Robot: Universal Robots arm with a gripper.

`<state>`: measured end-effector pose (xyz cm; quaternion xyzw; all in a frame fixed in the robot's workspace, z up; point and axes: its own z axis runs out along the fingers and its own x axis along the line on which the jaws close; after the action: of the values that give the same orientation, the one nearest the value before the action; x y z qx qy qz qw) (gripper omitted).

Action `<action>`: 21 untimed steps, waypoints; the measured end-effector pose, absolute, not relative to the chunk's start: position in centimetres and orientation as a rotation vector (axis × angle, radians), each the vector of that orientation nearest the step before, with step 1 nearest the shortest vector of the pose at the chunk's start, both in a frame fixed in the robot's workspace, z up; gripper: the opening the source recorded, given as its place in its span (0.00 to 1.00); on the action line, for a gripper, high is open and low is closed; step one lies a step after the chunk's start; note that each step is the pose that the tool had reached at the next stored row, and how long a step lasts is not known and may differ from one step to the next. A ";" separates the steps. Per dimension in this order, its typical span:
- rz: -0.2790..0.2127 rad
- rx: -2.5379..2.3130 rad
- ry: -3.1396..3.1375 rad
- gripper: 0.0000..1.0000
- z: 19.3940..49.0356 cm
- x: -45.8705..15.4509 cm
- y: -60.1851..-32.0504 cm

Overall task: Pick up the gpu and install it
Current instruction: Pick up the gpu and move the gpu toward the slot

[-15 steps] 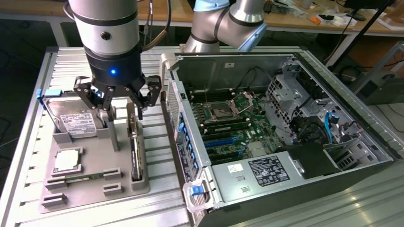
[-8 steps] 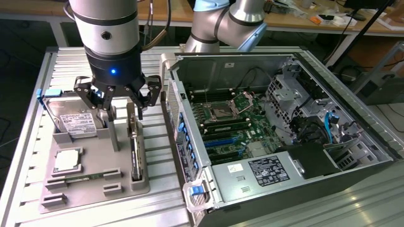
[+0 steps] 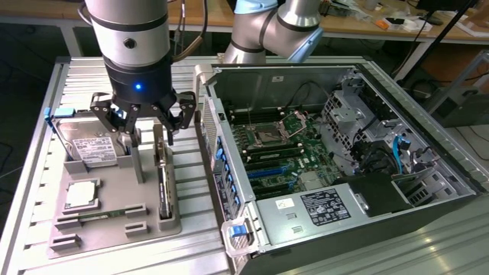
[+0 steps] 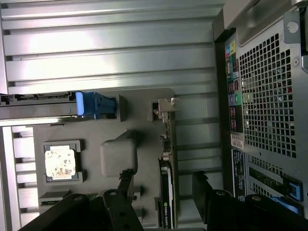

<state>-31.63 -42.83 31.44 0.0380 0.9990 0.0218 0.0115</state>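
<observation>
The work surface is a ribbed aluminium table [image 3: 198,252] of parallel slats, bright under the overhead light. A grey fixture tray [image 3: 114,229] lies on it towards the exterior view's left. Just beside the tray, on the exterior view's right, lies an open computer case [image 3: 267,86], exposing the motherboard [image 3: 283,149] and the labelled power supply [image 3: 321,206]. Behind the table stand wooden workbenches [image 3: 38,10] loaded with cables and small parts; the floor around them is dark. The tray holds a hard drive [image 3: 91,146] upright in its slot, a CPU [image 3: 80,195] flat in a square recess, and a memory stick [image 3: 99,216] near the front edge. The gpu [image 3: 162,177] stands on edge in a slot along the tray side nearest the case. The gripper [image 3: 149,137] hangs over the far end of the gpu with its fingers spread wide and released. In the wrist view one finger is on each side of the card, and no contact is visible.
</observation>
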 end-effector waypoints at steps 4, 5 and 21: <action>0.071 0.118 3.114 0.60 31.7 -31.6 -42.8; 0.073 0.118 3.114 0.60 31.9 -31.6 -42.8; 0.069 0.122 3.117 0.60 32.7 -31.3 -43.7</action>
<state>-31.34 -43.67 32.67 0.0392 0.9989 0.0222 0.0108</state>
